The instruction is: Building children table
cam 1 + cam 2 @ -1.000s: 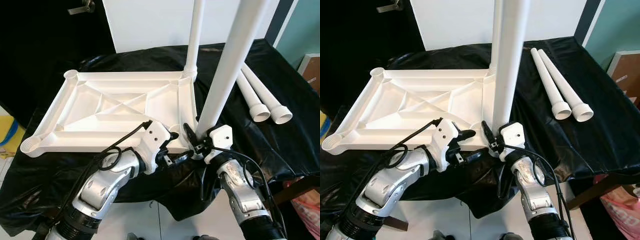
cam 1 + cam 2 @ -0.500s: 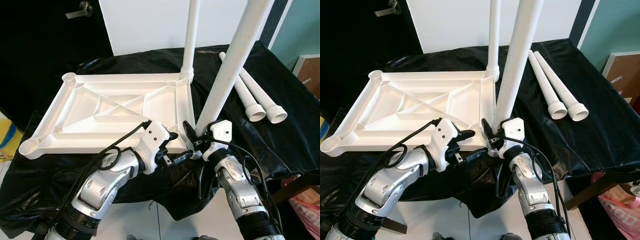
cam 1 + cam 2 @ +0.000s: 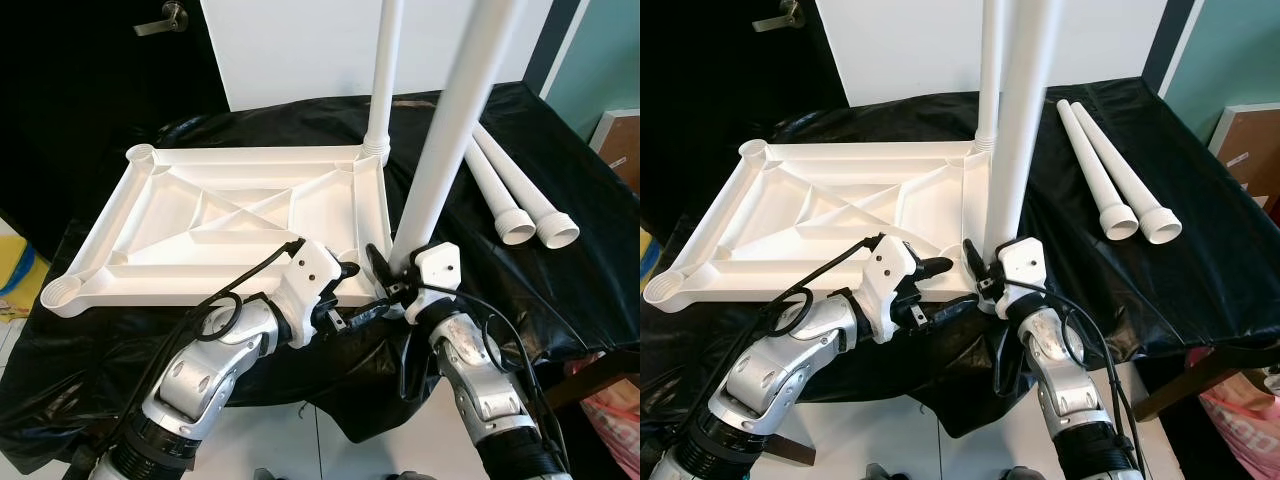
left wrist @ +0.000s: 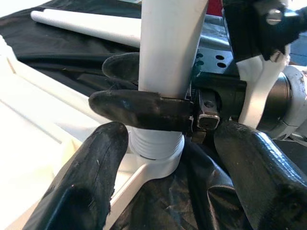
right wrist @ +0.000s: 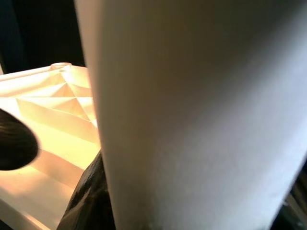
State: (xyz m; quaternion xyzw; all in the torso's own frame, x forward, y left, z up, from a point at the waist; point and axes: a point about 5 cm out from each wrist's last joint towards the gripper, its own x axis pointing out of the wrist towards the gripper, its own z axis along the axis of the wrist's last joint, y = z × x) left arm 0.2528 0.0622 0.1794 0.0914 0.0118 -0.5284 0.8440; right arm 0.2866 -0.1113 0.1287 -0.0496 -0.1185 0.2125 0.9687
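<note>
The white table top (image 3: 230,212) lies upside down on a black-draped table. One white leg (image 3: 383,70) stands fixed in its far right corner. A second leg (image 3: 450,130) stands nearly upright, leaning slightly to the right, with its threaded end in the near right corner socket (image 4: 158,165). My right gripper (image 3: 395,275) is shut on this leg just above the socket, its fingers (image 4: 139,108) wrapped around it. My left gripper (image 3: 355,290) is open, with one finger on each side of that socket. In the right wrist view the held leg (image 5: 192,115) is very close.
Two loose white legs (image 3: 520,190) lie side by side on the black cloth (image 3: 600,260) to the right. A white panel (image 3: 300,50) stands behind the table. A yellow item (image 3: 15,275) sits on the floor at left, and the table's front edge is right before me.
The held leg has swayed a little and now stands slightly more upright. Both grippers keep their places at the near right corner. The view shifted slightly.
</note>
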